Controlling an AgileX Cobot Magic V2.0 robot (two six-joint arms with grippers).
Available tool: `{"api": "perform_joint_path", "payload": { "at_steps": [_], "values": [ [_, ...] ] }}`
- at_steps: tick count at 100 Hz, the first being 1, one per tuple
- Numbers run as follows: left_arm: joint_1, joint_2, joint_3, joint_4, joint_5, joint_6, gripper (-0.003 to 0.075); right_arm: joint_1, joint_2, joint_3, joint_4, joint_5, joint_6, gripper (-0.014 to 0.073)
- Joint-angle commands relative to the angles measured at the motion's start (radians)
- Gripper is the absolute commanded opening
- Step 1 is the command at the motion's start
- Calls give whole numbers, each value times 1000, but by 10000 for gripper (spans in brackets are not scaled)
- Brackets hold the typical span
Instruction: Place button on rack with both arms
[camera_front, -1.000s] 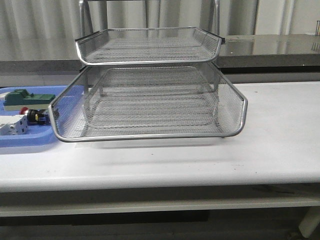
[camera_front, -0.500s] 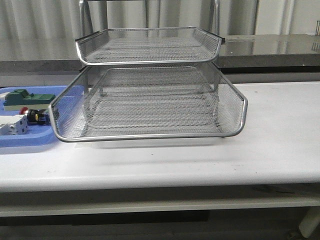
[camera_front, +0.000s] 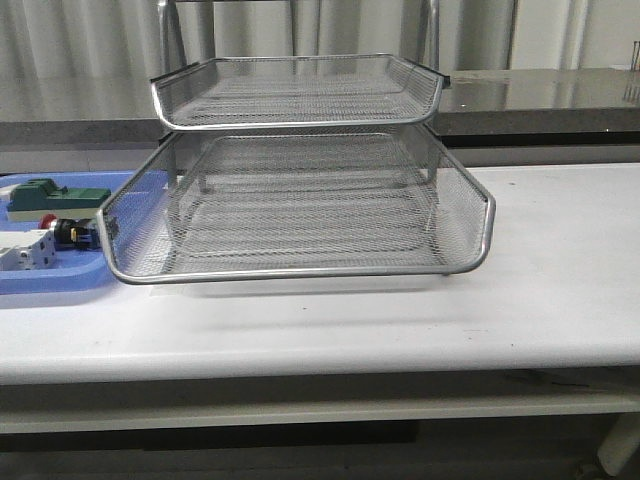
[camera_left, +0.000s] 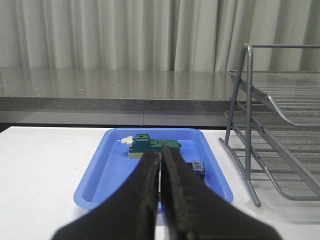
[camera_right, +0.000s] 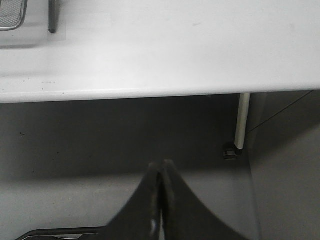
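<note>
The button (camera_front: 62, 232) lies in the blue tray (camera_front: 50, 280) beside the rack (camera_front: 300, 210). Both claws, left (camera_left: 161, 165) and right (camera_right: 161, 172), are closed, empty (open the left before descending).

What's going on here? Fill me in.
Nothing is being handled yet. The button lies in the blue tray, left of the empty rack. The left gripper is shut and points at the tray from short of it. The right gripper is shut, out past the table edge.
</note>
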Motion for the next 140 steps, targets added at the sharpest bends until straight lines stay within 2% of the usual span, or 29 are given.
{"api": "perform_joint_path", "payload": {
  "at_steps": [1, 32, 45, 54, 63, 82, 102, 124, 140],
  "values": [
    [3, -34, 47, 47, -103, 18, 4, 3, -2, -31, -24, -49, 1, -71],
    [3, -34, 47, 63, -134, 20, 4, 3, -2, -31, -24, -49, 1, -71],
    [3, -34, 47, 61, -216, 20, 4, 3, -2, -31, -24, -49, 1, -71],
    [3, -31, 25, -14, -237, 20, 4, 3, -2, -31, -24, -49, 1, -71],
    [3, -4, -29, -115, -151, 20, 4, 3, -2, -31, -24, -49, 1, -71],
    [3, 143, -219, -115, -37, 20, 4, 3, -2, -31, -24, -49, 1, -71],
    [3, 399, -490, -115, 208, 20, 4, 3, -2, -31, -24, -49, 1, -71],
    [3, 694, -768, -19, 466, 24, 4, 3, -2, -31, -24, -49, 1, -71],
    [3, 885, -924, -9, 619, 47, 4, 3, -2, -31, -24, -49, 1, -71]
  ]
}}
